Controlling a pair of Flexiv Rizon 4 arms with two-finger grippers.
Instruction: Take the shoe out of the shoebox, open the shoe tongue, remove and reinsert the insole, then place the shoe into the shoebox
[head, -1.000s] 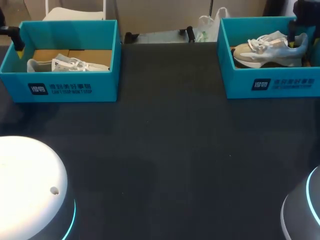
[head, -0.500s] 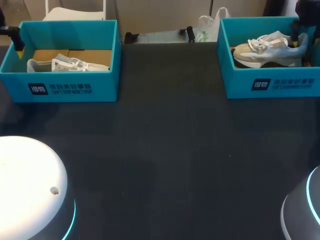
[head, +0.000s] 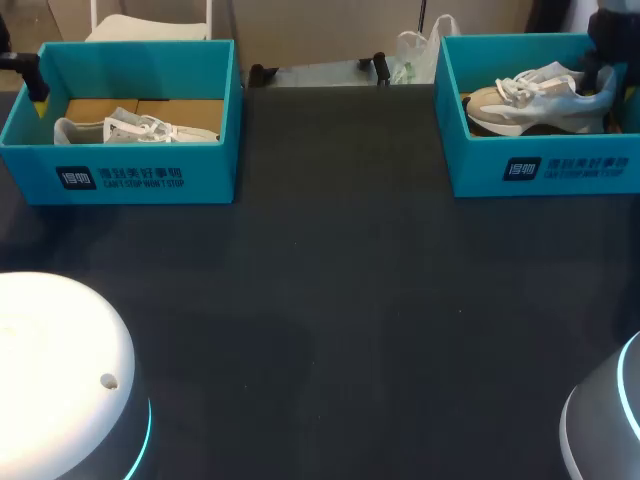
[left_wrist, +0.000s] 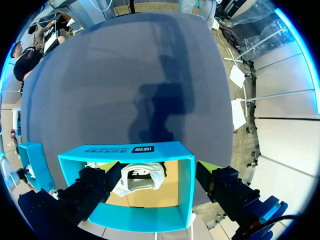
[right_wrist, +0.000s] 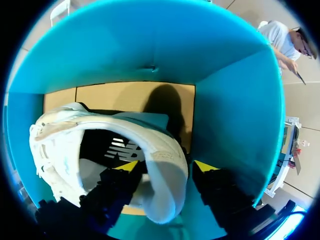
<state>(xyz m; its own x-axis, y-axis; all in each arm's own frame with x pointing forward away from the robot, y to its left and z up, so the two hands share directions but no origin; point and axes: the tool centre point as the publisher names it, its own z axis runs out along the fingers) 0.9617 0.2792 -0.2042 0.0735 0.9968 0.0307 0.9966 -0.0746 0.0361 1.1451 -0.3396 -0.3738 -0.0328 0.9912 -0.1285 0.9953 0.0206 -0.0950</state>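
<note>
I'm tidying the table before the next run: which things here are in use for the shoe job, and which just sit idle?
In use: right shoebox, the shoe inside it, right gripper at its heel.
Idle: left shoebox, its white shoe, untouched; left gripper open over that box.

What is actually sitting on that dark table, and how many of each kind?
Teal shoeboxes: 2, the left shoebox and the right shoebox
Shoes: 2, the left shoe and the right shoe, one lying in each box
Total: 4
</note>
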